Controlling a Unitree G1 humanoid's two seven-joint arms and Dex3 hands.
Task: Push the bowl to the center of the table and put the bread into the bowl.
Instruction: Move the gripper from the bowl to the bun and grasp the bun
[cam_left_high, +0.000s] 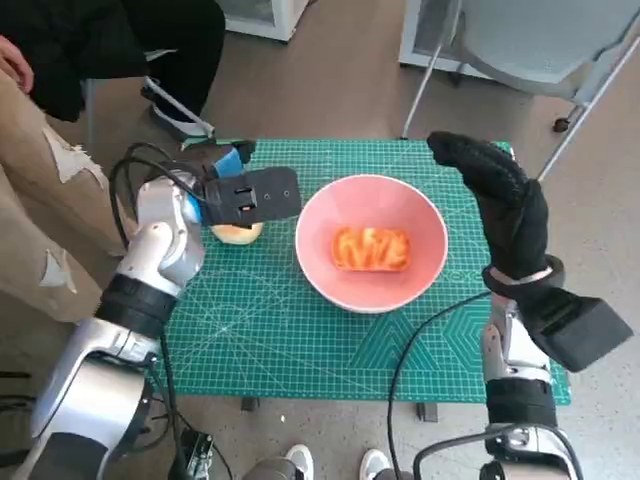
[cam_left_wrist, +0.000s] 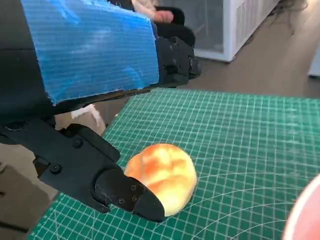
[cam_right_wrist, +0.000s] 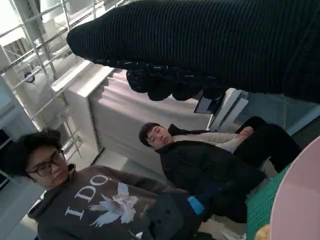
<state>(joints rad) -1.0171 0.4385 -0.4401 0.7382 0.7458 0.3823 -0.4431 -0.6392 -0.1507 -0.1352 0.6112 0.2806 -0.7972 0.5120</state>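
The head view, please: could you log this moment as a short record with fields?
surface: green cutting mat
bowl: pink bowl, near the mat's centre
in bowl: orange bread piece
outside bowl: round bun on the mat, left of the bowl
left robot hand: above the bun, fingers apart
right robot hand: raised by the bowl's right rim, holding nothing

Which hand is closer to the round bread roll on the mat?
The left hand: it hovers right over the roll, with a finger beside it. The right hand is across the bowl, far off.
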